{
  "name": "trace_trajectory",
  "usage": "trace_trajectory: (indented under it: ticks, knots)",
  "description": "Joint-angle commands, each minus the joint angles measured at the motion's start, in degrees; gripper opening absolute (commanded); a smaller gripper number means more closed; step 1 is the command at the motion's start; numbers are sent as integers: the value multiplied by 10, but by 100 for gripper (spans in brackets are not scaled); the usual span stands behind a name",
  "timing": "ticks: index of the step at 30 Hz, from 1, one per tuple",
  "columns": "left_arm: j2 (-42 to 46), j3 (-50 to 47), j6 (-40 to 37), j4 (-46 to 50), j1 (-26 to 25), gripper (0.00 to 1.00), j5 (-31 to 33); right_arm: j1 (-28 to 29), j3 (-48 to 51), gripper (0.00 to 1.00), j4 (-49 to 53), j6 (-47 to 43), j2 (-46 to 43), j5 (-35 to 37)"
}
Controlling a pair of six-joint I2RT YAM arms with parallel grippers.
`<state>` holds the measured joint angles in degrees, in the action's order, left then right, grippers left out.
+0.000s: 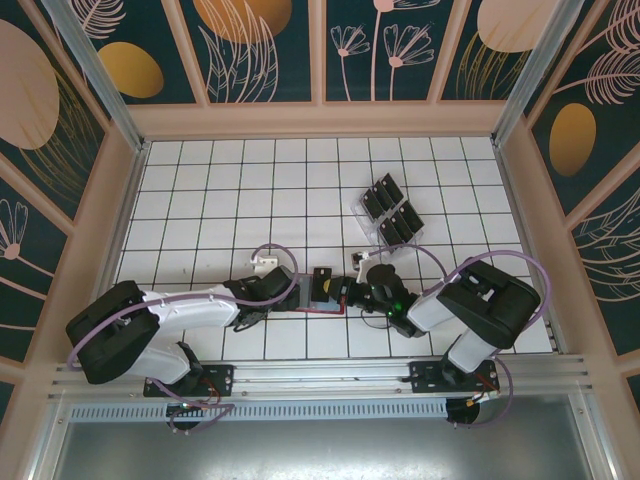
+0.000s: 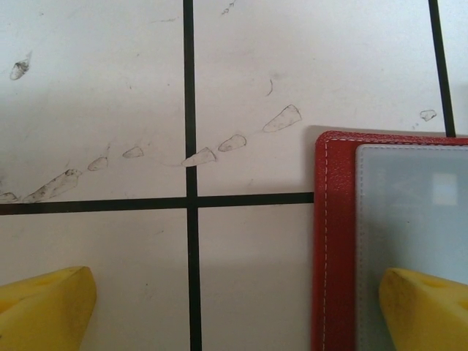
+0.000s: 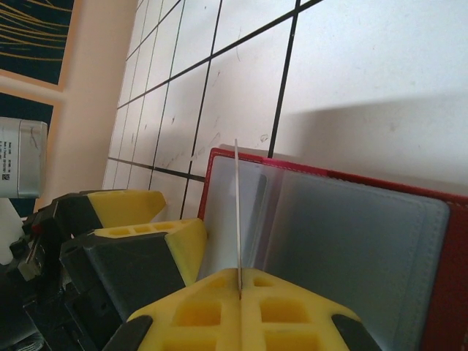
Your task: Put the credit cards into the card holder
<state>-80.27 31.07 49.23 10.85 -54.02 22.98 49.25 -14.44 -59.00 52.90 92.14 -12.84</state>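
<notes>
Since the card (image 3: 238, 212) shows edge-on, its face is hidden; right pincer (image 3: 239, 287) pinches it over the open wallet (image 3: 351, 241); left pincer (image 2: 234, 307) spread, wallet cropped there.

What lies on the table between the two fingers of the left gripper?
In the left wrist view, bare white table with a black grid line, then the red edge of the card holder.

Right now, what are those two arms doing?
Right tool shut on credit card, edge-on over open card holder. Left tool open, straddling its edge. Nothing blocking.
</notes>
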Motion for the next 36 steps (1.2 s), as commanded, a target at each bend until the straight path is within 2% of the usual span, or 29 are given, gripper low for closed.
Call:
trace_trajectory:
  ticks: [1,16,24,36]
  knots:
    - [10,-15,0,52,-2,98,0,1,11,0,-20,15,-2,1]
    - [45,-1,-13,62,-1,98,0,0,-3,0,110,-21,-8,31]
    - [48,4,-41,40,-3,98,-13,-2,-14,0,121,-26,-5,26]
    - [13,0,-62,47,-10,99,6,-2,-14,0,121,-23,-7,25]
